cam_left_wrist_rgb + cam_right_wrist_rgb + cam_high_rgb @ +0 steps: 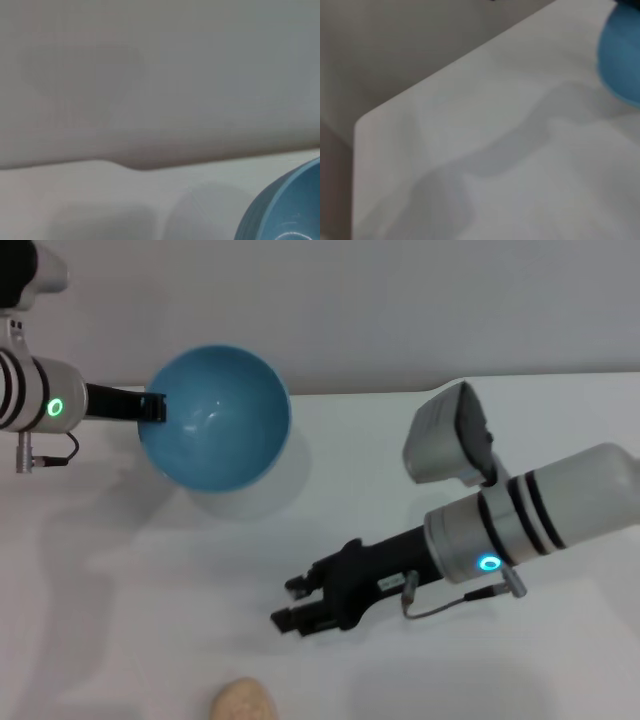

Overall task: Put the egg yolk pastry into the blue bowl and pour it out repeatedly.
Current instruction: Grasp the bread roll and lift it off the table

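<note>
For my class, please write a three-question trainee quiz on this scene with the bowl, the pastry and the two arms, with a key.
1. True or false: the egg yolk pastry lies inside the blue bowl.
2. Which gripper holds the bowl's rim? A) left gripper B) right gripper C) neither
3. Fill in: the bowl is lifted and ____, its opening turned toward the camera.

Key: 1 false, it lies on the white table near the front edge; 2 A; 3 tilted.

A plain light-blue is seen on the blue bowl (225,425), a pale tan-beige on the egg yolk pastry (245,702), white on the counter (150,640), and black on both the left hand (153,407) and right hand (292,602).
</note>
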`<state>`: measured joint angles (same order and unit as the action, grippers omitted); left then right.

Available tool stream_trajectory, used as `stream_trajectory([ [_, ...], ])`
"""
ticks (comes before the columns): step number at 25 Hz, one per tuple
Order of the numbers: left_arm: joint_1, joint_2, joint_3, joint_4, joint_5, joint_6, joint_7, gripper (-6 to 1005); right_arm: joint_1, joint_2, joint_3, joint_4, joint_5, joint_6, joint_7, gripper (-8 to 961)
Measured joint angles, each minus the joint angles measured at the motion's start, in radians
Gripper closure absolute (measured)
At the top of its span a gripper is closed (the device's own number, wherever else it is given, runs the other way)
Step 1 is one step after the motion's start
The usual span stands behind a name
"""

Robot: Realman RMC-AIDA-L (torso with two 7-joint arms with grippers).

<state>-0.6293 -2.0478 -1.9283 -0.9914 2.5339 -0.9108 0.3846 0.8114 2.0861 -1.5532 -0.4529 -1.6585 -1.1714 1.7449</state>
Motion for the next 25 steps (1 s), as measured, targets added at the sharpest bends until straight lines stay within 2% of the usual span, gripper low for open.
stream_trajectory([
  [7,-0.044,-0.003,0.000,-0.013,0.062,-0.088,-0.017,984,-0.003,0.003,-0.242,-0.047,0.145,0.030,0.033,423],
  [13,-0.054,-0.005,0.008,-0.017,0.063,-0.107,-0.018,984,-0.008,0.004,-0.536,-0.108,0.327,0.215,0.044,420],
  [15,-0.054,-0.005,0.009,-0.019,0.063,-0.113,-0.018,984,-0.006,0.005,-0.588,-0.119,0.350,0.249,0.054,419],
  [25,-0.057,-0.006,0.013,-0.020,0.063,-0.127,-0.018,984,0.003,0.005,-0.685,-0.132,0.368,0.276,0.075,414],
])
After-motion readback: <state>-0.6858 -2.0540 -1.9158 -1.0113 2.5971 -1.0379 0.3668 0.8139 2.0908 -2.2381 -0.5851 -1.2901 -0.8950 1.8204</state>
